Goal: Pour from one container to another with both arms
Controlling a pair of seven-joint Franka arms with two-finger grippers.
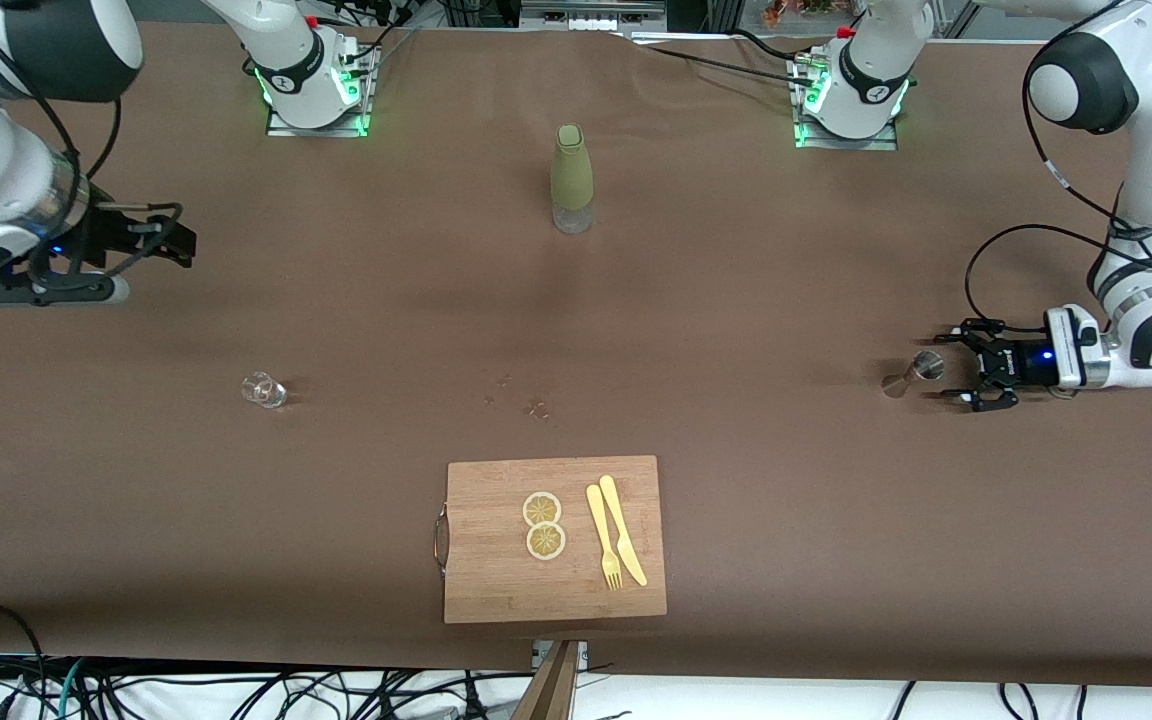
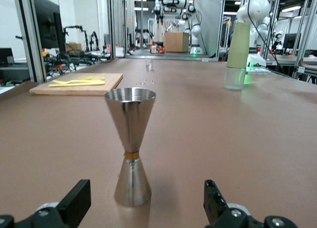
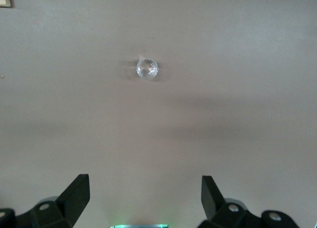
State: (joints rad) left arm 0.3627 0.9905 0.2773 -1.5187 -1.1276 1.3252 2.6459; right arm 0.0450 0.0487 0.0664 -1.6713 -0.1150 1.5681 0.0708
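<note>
Tabletop (image 1: 736, 330), brown and broad, carried a steel jigger (image 1: 914, 373) upright near the left arm's end, with the left gripper (image 1: 956, 365) low just beside it at its 3 o'clock in the front view, fingers spread wide and holding nothing; the jigger stood just ahead of the gap between them, untouched. Toward the right arm's end a small clear glass (image 1: 263, 390) stood alone, and the right gripper (image 1: 151, 240) hung above the tabletop at the glass's 10 o'clock, well apart from it, fingers (image 3: 74, 196) wide open and empty. A green-sleeved bottle (image 1: 572, 178) stood between the two bases. Nearer the front camera lay a wooden cutting board (image 1: 496, 590) bearing two lemon slices (image 1: 543, 525), a yellow fork (image 1: 603, 537) and a yellow knife (image 1: 622, 528). Nothing stood between either gripper and its container.
</note>
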